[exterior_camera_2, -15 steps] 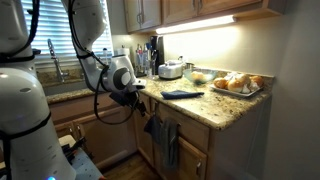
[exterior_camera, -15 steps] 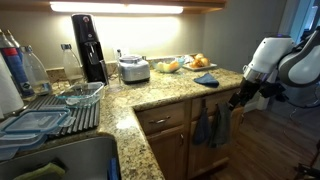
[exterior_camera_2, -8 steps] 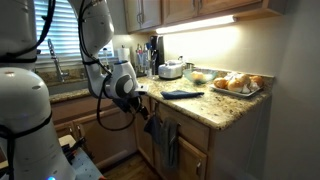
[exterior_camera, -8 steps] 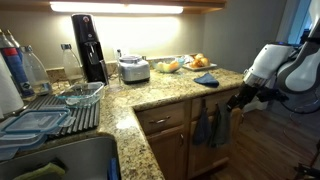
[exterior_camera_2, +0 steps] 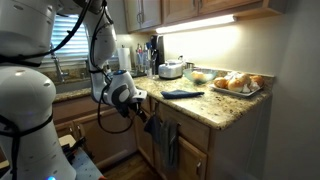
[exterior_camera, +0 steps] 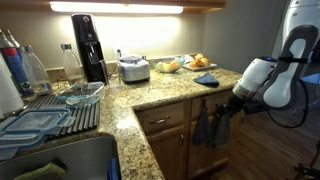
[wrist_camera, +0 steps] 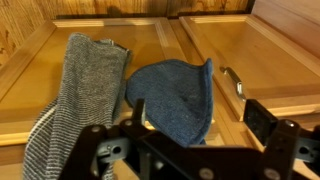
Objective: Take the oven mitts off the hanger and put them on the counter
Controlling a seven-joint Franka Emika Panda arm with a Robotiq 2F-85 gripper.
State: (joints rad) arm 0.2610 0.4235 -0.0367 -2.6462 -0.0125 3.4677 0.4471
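In the wrist view a dusty-blue oven mitt (wrist_camera: 175,100) hangs against the wooden cabinet front, next to a grey striped towel (wrist_camera: 80,90). My gripper (wrist_camera: 200,120) is open, its two fingers on either side of the mitt's lower part, close in front of it. In both exterior views the gripper (exterior_camera: 228,108) (exterior_camera_2: 143,114) is just below the counter edge, at the hanging cloths (exterior_camera: 207,126) (exterior_camera_2: 165,140). A second blue mitt (exterior_camera: 207,80) (exterior_camera_2: 182,94) lies flat on the speckled granite counter (exterior_camera: 160,96) (exterior_camera_2: 215,108).
A plate of fruit (exterior_camera: 198,62) (exterior_camera_2: 236,84), a toaster-like appliance (exterior_camera: 134,69) and a black soda maker (exterior_camera: 88,46) stand on the counter. A dish rack (exterior_camera: 60,108) and a sink are at the other end. A metal cabinet handle (wrist_camera: 236,82) is near the right finger.
The arm has lowered and moved in toward the cabinet front, bringing the open gripper up to the hanging mitt. The mitt on the counter has not moved.
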